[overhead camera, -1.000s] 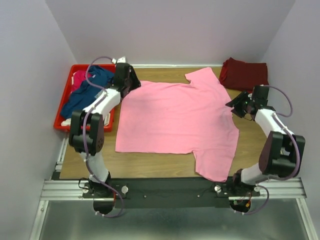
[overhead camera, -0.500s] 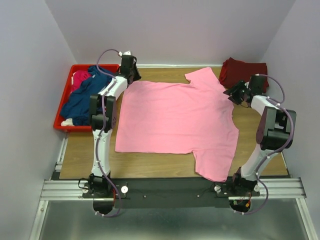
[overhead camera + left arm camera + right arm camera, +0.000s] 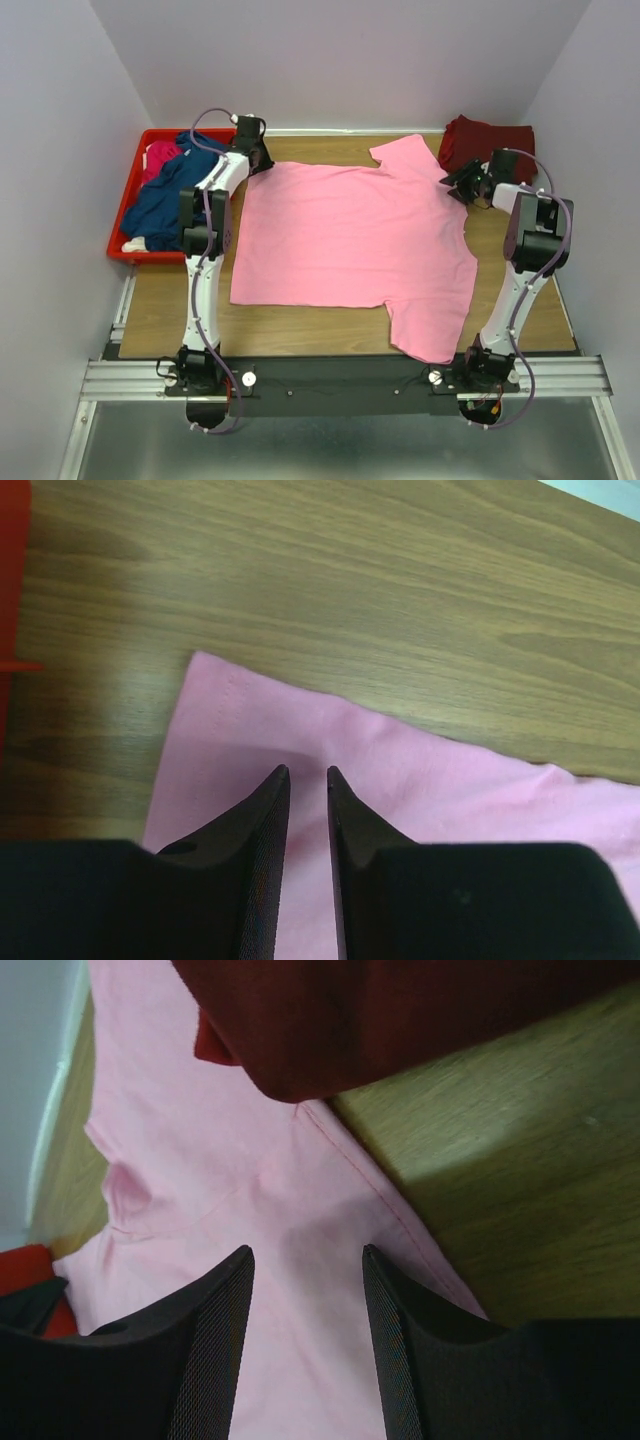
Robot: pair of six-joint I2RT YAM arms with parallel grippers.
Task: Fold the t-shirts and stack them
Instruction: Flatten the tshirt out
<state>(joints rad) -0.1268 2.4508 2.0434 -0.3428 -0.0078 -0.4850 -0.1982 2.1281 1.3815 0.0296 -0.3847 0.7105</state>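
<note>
Top external view: wooden table (image 3: 300, 340), both arms stretched toward its far side.
Pink shirt (image 3: 350, 235): spread flat over the middle of the table; hem to the left, sleeves to the right.
Pink shirt, handling: judged light, limp and without stiffness; likely to sag and drag if lifted from one point; not fragile, not slippery.
Pink shirt, where to take hold: far hem corner and far sleeve or shoulder edge, pinched low against the wood and raised together so the fold line stays straight.
Crate (image 3: 160, 134): red, at the far left beside the table.
Navy shirt (image 3: 160, 195): loose heap in the crate.
Maroon shirt (image 3: 490, 140): folded, far right corner, just beside the pink far sleeve; touching or not, cannot tell.
Magenta shirt (image 3: 158, 158): crumpled in the crate, partly under the navy one.
Right pincer (image 3: 308, 1252): jaws well apart, nothing between them; poised over the pink cloth near the sleeve seam, maroon shirt just beyond the tips.
Left pincer (image 3: 307, 772): jaws nearly together with a slim gap, no cloth seen caught in it; tips over the pink cloth just inside the far hem corner, bare wood beyond.
Step in hand, judged: taking hold of the far edge for the first fold.
</note>
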